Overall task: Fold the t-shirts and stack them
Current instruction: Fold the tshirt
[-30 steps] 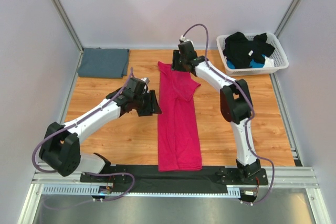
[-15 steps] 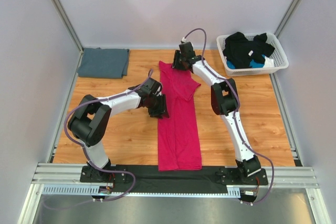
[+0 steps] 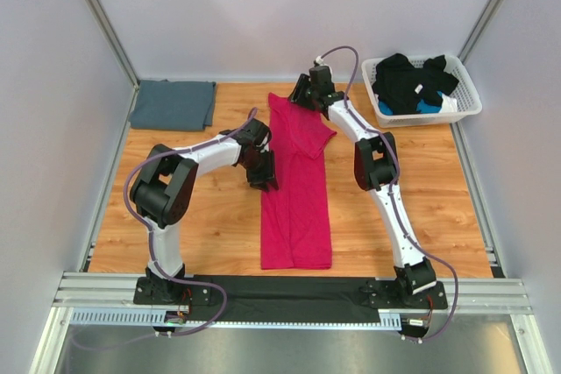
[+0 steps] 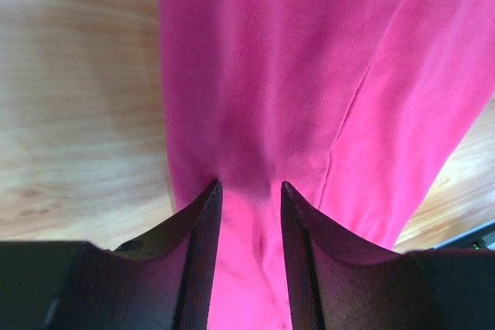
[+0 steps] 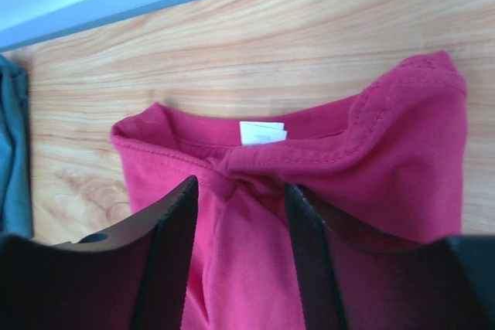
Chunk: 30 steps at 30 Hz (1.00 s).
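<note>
The magenta-pink t-shirt [image 3: 298,208] lies as a long narrow strip down the middle of the table, collar at the far end. My left gripper [image 3: 263,174] is on the strip's left edge about halfway along. In the left wrist view its jaws [image 4: 250,185] stand apart over the pink cloth [image 4: 309,75]. My right gripper [image 3: 302,98] is at the collar end. Its jaws [image 5: 241,183] stand apart over bunched collar cloth [image 5: 402,137], just below the white label [image 5: 261,132]. The slate-grey t-shirt [image 3: 173,104] lies folded flat at the far left corner.
A white lattice basket [image 3: 471,87] holding dark clothes stands at the far right. A black strip runs along the near table edge below the pink shirt's hem. The grey shirt's edge [image 5: 11,152] shows at the left of the right wrist view.
My left arm swung in from the left onto the pink shirt's edge and its jaws narrowed. The right gripper shifted slightly toward the far end at the collar. The shirt's near end slid a little left.
</note>
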Each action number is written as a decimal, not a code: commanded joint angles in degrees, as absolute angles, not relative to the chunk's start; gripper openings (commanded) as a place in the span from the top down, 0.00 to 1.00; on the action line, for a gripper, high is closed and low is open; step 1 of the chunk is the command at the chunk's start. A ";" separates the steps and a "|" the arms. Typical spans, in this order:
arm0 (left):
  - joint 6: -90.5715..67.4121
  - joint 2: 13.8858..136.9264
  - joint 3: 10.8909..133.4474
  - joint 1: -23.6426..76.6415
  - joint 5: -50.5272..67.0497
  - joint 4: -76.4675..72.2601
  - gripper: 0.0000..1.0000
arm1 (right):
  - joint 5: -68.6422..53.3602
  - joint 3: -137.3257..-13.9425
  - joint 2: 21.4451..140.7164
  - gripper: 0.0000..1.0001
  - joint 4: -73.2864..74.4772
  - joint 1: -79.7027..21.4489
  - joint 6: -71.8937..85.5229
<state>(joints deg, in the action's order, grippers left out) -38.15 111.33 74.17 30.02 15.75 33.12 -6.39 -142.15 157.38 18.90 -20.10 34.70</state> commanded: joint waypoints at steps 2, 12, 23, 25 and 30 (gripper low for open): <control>-34.10 109.96 78.83 29.88 15.12 37.09 0.56 | -10.63 -144.67 152.51 0.37 16.95 -20.13 32.18; -33.13 102.48 90.68 29.88 9.32 39.99 0.38 | -9.93 -124.49 121.59 0.00 26.36 -16.97 22.33; -34.63 105.82 97.13 21.45 15.28 34.20 0.09 | -0.88 -104.86 114.16 0.01 30.68 -11.43 22.67; -33.67 105.99 97.21 20.48 16.43 34.80 0.09 | -0.88 -103.63 115.39 0.05 29.36 -10.90 24.07; -31.90 106.43 96.86 20.30 17.13 36.39 0.10 | -5.97 -108.36 123.12 0.26 30.58 -10.20 27.24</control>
<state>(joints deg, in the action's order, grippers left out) -33.47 106.61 97.19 19.18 13.91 36.49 -3.86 -104.36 121.30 29.32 -10.41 24.64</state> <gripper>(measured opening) 0.904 0.768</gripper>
